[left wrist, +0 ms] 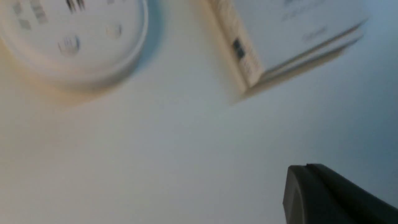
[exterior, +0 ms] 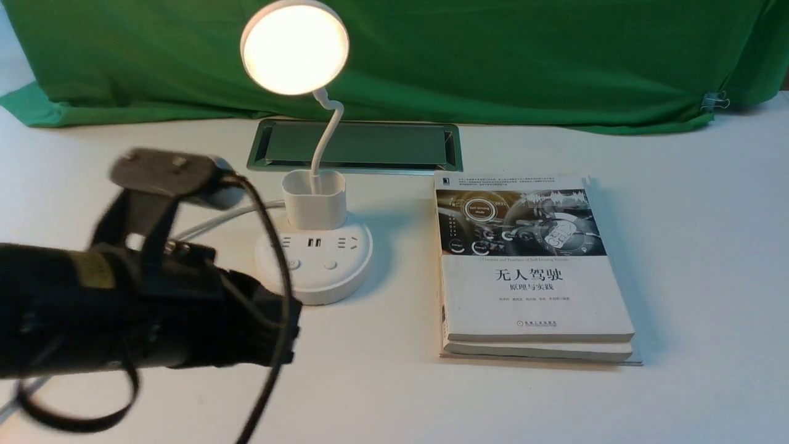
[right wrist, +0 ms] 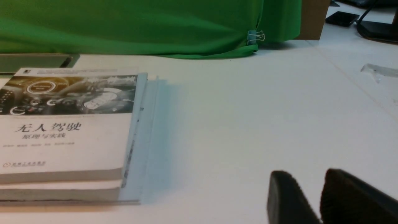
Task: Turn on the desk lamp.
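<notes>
The desk lamp (exterior: 314, 259) stands on the desk (exterior: 678, 246) left of a stack of books (exterior: 530, 271), and its round head (exterior: 294, 47) glows, so the job looks done. The left arm (exterior: 123, 308) is held well above the desk near the base, blurred. Of the left hand (left wrist: 326, 193) only one dark finger shows, so its spread cannot be told. The right hand (right wrist: 320, 196) is barely parted, empty and well apart from the lamp. The main risk is a stray second touch on a button (exterior: 292, 264), which would likely switch the light off. The arm's loose black cable (exterior: 274, 246) crosses in front of the base and could snag and drag it.
</notes>
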`<action>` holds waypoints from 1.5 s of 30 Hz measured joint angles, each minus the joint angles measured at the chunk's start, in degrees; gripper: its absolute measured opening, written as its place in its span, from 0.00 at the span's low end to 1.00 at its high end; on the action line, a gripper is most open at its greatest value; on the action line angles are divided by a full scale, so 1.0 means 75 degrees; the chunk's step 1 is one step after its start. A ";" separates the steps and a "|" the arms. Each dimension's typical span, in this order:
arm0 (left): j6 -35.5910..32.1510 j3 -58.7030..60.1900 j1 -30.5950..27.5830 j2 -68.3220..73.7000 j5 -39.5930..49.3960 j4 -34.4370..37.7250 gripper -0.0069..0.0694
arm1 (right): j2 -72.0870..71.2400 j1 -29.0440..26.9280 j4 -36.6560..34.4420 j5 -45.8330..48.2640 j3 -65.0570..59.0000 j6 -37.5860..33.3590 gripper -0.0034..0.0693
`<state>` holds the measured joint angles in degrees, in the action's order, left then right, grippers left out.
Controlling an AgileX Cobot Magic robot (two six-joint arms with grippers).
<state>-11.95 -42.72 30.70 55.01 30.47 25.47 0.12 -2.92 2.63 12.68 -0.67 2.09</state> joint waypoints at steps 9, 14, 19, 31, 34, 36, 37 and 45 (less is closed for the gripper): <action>-0.1396 0.1571 0.0000 -0.3513 -0.2623 -0.0178 0.09 | 0.0000 0.0000 0.0000 -0.0014 0.0000 0.0000 0.38; -0.1443 0.2743 0.0000 -0.4370 -0.2763 -0.0167 0.09 | 0.0000 0.0000 0.0000 -0.0014 0.0000 0.0000 0.38; -0.1301 0.3281 0.0000 -0.4425 -0.2682 -0.0238 0.09 | 0.0000 0.0000 0.0000 -0.0009 0.0000 0.0000 0.38; -0.1251 0.4241 -0.0415 -0.5917 -0.3933 -0.1566 0.09 | 0.0000 0.0000 0.0000 -0.0009 0.0000 0.0000 0.38; -0.1017 0.4819 -0.1245 -0.6789 -0.4936 -0.1856 0.09 | 0.0000 0.0000 0.0000 -0.0009 0.0000 0.0000 0.38; -0.0723 0.5377 -0.1870 -0.7204 -0.5639 -0.2154 0.09 | 0.0000 0.0000 0.0000 -0.0009 0.0000 0.0000 0.37; -0.0573 0.5570 -0.2155 -0.7271 -0.5880 -0.2240 0.09 | 0.0000 0.0000 0.0000 -0.0011 0.0000 0.0000 0.37; 0.0732 0.5727 -0.3437 -0.7354 -0.3609 -0.2575 0.09 | -0.0015 0.0000 0.0000 0.0002 0.0000 0.0000 0.37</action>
<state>-6.46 0.23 4.92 -0.14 3.40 6.15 0.00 -2.92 2.63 12.69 -0.67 2.09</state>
